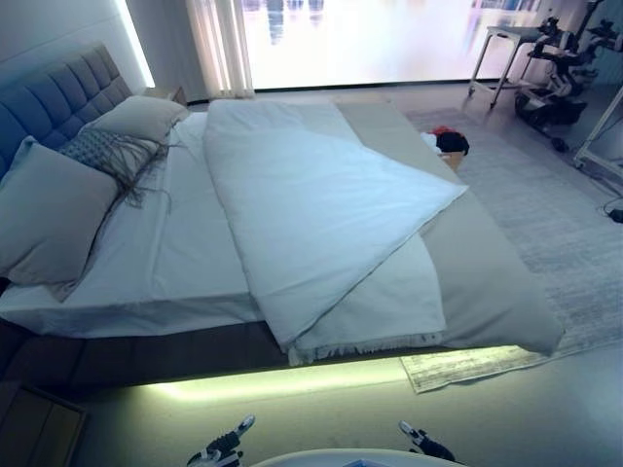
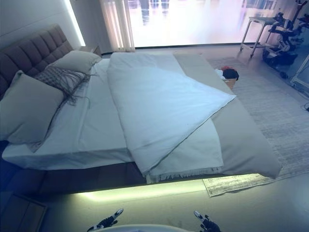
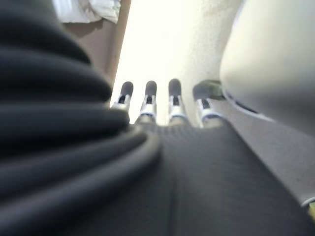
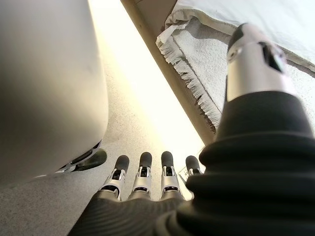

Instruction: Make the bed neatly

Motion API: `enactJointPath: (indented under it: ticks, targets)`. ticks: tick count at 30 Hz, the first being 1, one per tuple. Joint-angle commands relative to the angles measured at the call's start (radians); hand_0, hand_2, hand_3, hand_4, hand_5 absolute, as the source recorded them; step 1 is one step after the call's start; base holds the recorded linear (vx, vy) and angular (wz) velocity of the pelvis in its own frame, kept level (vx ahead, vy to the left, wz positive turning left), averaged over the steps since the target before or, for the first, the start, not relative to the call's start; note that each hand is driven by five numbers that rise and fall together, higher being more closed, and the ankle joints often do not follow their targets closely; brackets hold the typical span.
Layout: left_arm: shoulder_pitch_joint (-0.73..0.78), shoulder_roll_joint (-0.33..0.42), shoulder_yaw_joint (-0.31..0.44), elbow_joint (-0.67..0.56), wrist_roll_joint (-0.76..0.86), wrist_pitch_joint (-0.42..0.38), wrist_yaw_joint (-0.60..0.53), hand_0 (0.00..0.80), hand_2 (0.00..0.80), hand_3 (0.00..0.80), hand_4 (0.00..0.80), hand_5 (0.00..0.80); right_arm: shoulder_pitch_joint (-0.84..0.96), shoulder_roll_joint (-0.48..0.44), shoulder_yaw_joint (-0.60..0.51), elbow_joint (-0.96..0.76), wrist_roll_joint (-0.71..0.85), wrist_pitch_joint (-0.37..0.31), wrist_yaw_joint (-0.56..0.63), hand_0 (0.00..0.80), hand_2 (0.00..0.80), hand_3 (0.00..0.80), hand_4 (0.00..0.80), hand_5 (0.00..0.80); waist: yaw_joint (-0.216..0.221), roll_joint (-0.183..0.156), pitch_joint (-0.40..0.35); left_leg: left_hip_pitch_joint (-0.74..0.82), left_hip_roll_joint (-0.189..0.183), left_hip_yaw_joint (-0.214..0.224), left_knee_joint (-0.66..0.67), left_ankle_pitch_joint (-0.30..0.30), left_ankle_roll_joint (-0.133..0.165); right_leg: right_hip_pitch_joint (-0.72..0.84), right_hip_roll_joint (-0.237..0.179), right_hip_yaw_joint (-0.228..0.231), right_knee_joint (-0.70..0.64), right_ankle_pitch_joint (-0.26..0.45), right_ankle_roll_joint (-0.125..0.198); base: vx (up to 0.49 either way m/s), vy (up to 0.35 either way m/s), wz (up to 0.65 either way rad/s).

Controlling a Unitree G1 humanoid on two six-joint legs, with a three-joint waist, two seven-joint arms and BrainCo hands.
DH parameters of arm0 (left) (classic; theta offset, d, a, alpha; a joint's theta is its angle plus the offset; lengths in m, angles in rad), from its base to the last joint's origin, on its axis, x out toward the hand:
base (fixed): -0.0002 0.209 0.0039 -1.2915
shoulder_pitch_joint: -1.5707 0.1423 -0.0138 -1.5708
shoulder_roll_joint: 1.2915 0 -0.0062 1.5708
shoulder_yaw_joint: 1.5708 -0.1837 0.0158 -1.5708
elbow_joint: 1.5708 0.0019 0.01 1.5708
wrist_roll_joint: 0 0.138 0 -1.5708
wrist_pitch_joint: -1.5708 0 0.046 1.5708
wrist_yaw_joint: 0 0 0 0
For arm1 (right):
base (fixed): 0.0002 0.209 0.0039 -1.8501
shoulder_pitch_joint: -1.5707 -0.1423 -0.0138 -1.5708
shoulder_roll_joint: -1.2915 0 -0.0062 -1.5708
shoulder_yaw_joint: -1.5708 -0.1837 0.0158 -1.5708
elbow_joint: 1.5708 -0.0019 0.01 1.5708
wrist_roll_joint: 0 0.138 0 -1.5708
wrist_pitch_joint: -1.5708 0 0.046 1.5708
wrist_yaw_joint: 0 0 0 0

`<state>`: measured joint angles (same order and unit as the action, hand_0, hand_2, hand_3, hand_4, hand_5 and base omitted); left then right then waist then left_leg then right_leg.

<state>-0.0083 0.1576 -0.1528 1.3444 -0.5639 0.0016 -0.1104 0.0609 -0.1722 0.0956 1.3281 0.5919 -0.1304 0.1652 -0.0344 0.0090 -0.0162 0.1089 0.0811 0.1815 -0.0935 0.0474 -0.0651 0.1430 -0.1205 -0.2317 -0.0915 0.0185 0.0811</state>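
- My left robot hand (image 1: 226,446) and right robot hand (image 1: 421,444) hang low on the near side of the bed, fingers straight and relaxed, holding nothing; I judge I have not reached in.
- The white fabric duvet (image 1: 311,209) lies skewed across the wide grey-headboard bed (image 1: 58,102), one corner folded back toward the right, so it needs pulling flat.
- The grey square pillows (image 1: 49,209) rest at the left by the headboard.

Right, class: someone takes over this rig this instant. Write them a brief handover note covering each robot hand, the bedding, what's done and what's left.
Left robot hand: open, empty, low by the bed's near side.
Right robot hand: open, empty, likewise.
White duvet: on the bed, one corner folded back diagonally, fringed blanket showing beneath.
Pillows at the headboard.
Done: nothing visibly.
Left: unfold the duvet, spread and smooth it, straighten the pillows.
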Motion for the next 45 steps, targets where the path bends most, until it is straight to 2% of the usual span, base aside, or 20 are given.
enactJointPath:
  ticks: [1,7,11,14,21,27,31,35,37,39,40,41,44,45]
  targets:
    - [-0.057,-0.035,0.000,0.046,-0.006,0.000,-0.022,0.000,0.000,0.000,0.000,0.000,-0.098,0.034,0.005,0.044,-0.004,-0.003,-0.002,0.000,0.000,0.000,0.000,0.000,0.030,-0.009,0.035,0.018,-0.027,-0.010,0.006,-0.057,0.038,-0.015,-0.023,-0.018,0.004,0.047,0.018,0.000,0.000,0.00]
    - [-0.058,-0.045,-0.015,0.047,0.021,0.007,-0.036,0.000,0.000,0.000,0.000,0.000,-0.094,0.027,-0.003,0.055,-0.017,0.009,-0.027,0.000,0.000,0.000,0.000,0.000,0.024,-0.009,0.040,0.019,-0.029,-0.005,0.006,-0.059,0.041,-0.017,-0.022,-0.014,0.004,0.050,0.019,0.000,0.000,0.00]
    - [-0.065,-0.044,-0.039,0.046,0.092,0.015,0.009,0.000,0.000,0.000,0.000,0.000,-0.097,0.024,-0.003,0.067,-0.020,0.018,-0.021,0.000,0.000,0.000,0.000,0.000,0.023,-0.014,0.045,0.022,-0.028,0.000,0.006,-0.060,0.042,-0.017,-0.022,-0.011,0.004,0.052,0.020,0.000,0.000,0.00]
    - [-0.073,-0.039,-0.056,0.053,0.148,0.050,0.070,0.000,0.000,0.000,0.000,0.000,-0.097,0.025,0.005,0.069,-0.012,0.014,-0.005,0.000,0.000,0.000,0.000,0.000,0.022,-0.017,0.046,0.023,-0.029,0.003,0.006,-0.061,0.043,-0.018,-0.022,-0.010,0.004,0.054,0.022,0.000,0.000,0.00]
    - [-0.077,-0.040,-0.052,0.064,0.143,0.058,0.090,0.000,0.000,0.000,0.000,0.000,-0.103,0.033,0.019,0.066,-0.007,0.022,0.006,0.000,0.000,0.000,0.000,0.000,0.020,-0.022,0.051,0.031,-0.033,0.011,0.006,-0.064,0.046,-0.016,-0.025,-0.008,0.004,0.058,0.026,0.018,0.024,0.00]
    - [-0.073,-0.043,-0.046,0.065,0.114,0.066,0.099,0.000,0.000,0.000,0.000,0.000,-0.103,0.034,0.016,0.071,-0.013,0.031,-0.017,0.000,0.000,0.000,0.000,0.000,0.023,-0.025,0.057,0.035,-0.045,0.016,0.006,-0.066,0.054,-0.013,-0.039,-0.015,0.004,0.065,0.034,0.040,0.072,0.00]
    - [-0.077,-0.038,-0.042,0.070,0.149,0.080,0.163,0.000,0.000,0.000,0.000,0.000,-0.109,0.030,-0.002,0.068,0.038,0.044,-0.037,0.000,0.000,0.000,0.000,0.000,0.023,-0.024,0.066,0.036,-0.061,0.017,0.006,-0.067,0.067,-0.017,-0.060,-0.016,0.019,0.072,0.045,0.051,0.141,-0.01]
    - [-0.100,-0.026,-0.040,0.071,0.119,0.041,0.138,0.000,0.000,0.000,0.000,0.000,-0.117,0.012,-0.032,0.065,0.064,0.037,-0.039,0.000,0.000,0.000,0.000,0.000,0.012,-0.015,0.086,0.022,-0.087,0.000,0.006,-0.066,0.105,-0.092,-0.100,0.035,0.206,0.067,0.054,0.043,0.219,0.01]
    - [-0.113,-0.017,-0.044,0.057,0.056,0.050,0.122,0.000,0.000,0.000,0.000,0.000,-0.119,-0.006,-0.054,0.051,0.109,0.024,-0.049,0.000,0.000,0.000,0.000,0.000,-0.006,0.009,0.115,0.013,-0.094,-0.020,0.006,-0.056,0.123,-0.210,-0.117,0.090,0.452,0.111,0.043,0.018,0.280,0.08]
    - [-0.119,-0.014,-0.046,0.060,0.052,0.036,0.109,0.000,0.000,0.000,0.000,0.000,-0.114,-0.028,-0.083,0.043,0.146,0.027,-0.032,0.000,0.000,0.000,0.000,0.000,-0.024,0.016,0.152,0.018,-0.105,-0.041,0.015,-0.065,0.129,-0.326,-0.096,0.113,0.593,0.171,0.036,0.083,0.187,0.26]
    - [-0.119,-0.013,-0.046,0.059,0.052,0.039,0.105,0.000,0.000,0.000,0.000,0.000,-0.111,-0.032,-0.089,0.043,0.151,0.028,-0.026,0.000,0.000,0.000,0.000,0.000,-0.028,0.014,0.160,0.023,-0.108,-0.046,0.016,-0.070,0.130,-0.350,-0.090,0.118,0.610,0.185,0.037,0.179,0.071,0.59]
    - [-0.116,-0.011,-0.044,0.061,0.052,0.031,0.101,0.000,0.000,0.000,0.000,0.000,-0.105,-0.035,-0.095,0.047,0.157,0.025,-0.011,0.000,0.000,0.000,0.000,0.000,-0.043,0.004,0.171,0.041,-0.118,-0.062,0.013,-0.082,0.127,-0.396,-0.057,0.103,0.570,0.198,0.044,0.242,-0.014,0.69]
    - [-0.110,-0.011,-0.034,0.066,0.081,0.010,0.077,0.000,0.000,0.000,0.000,0.000,-0.099,-0.028,-0.105,0.057,0.154,0.030,0.000,0.000,0.000,0.000,0.000,0.000,-0.053,-0.023,0.178,0.074,-0.129,-0.080,0.008,-0.118,0.111,-0.413,-0.062,0.039,0.337,0.203,0.059,0.319,-0.146,0.51]
    - [-0.114,-0.015,-0.035,0.070,0.084,0.008,0.084,0.000,0.000,0.000,0.000,0.000,-0.104,-0.021,-0.112,0.063,0.159,0.029,-0.004,0.000,0.000,0.000,0.000,0.000,-0.059,-0.030,0.180,0.081,-0.128,-0.087,0.012,-0.134,0.105,-0.422,-0.055,0.042,0.211,0.205,0.067,0.280,-0.224,0.63]
